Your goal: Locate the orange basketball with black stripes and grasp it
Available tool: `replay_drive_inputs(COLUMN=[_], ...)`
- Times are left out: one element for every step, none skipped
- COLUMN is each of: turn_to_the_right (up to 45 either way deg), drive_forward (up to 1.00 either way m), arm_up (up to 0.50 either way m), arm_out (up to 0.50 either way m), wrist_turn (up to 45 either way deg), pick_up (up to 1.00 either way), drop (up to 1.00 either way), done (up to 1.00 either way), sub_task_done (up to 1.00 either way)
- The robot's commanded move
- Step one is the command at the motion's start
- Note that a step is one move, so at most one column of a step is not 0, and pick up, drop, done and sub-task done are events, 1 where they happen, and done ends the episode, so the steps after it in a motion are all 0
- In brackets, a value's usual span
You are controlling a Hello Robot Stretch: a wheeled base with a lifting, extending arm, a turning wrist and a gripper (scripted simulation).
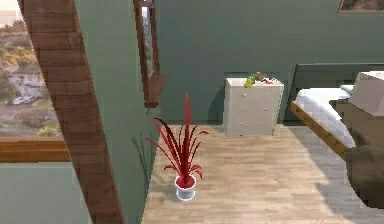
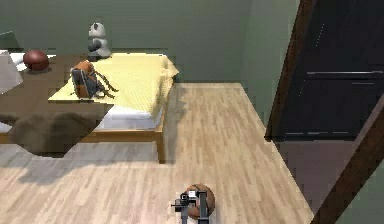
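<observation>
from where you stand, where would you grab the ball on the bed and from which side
Across its widest middle: the ball is round, with no handle or edge. Probably from above: it rests on the bed, with a pale block close on its left in the picture and the backpack to its right.

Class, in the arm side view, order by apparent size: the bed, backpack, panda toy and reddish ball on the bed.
1. bed
2. backpack
3. panda toy, close to the backpack and farther back, so unsure
4. reddish ball
</observation>
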Motion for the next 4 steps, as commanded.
replay_drive_inputs(turn_to_the_right=[0.0, 0.0, 0.0, 0.0], drive_forward=[0.0, 0.0, 0.0, 0.0], arm_up=[0.0, 0.0, 0.0, 0.0], arm_out=[0.0, 0.0, 0.0, 0.0], wrist_turn=[45.0, 45.0, 45.0, 45.0], pick_up=[0.0, 0.0, 0.0, 0.0], drop=[0.0, 0.0, 0.0, 0.0], done=[0.0, 0.0, 0.0, 0.0], sub_task_done=[0.0, 0.0, 0.0, 0.0])
